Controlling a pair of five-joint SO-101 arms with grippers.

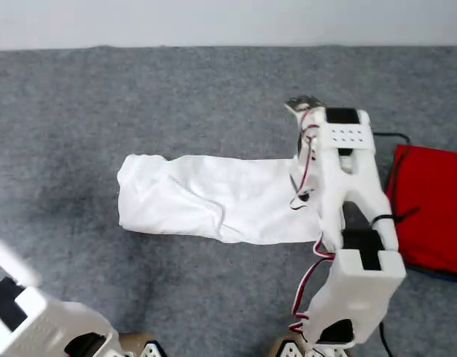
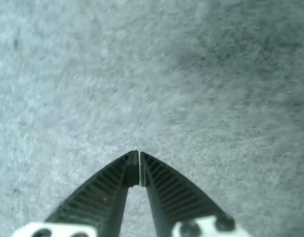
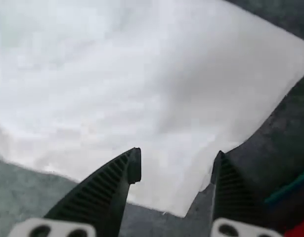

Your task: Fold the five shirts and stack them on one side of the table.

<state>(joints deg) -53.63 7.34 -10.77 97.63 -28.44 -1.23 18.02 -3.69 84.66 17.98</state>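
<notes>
LIGHT: was bright, even, diffuse | SHADOWS: soft, faint, fell on the mat (image 1: 72, 204) beside the shirt (image 1: 206, 197) and under the right arm (image 1: 347, 186) | GLARE: shirt folds washed out in right wrist view | LEFT WRIST VIEW: mat lit unevenly

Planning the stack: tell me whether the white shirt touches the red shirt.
Apart. The high view shows a strip of grey table between the white shirt and the red shirt.
</notes>
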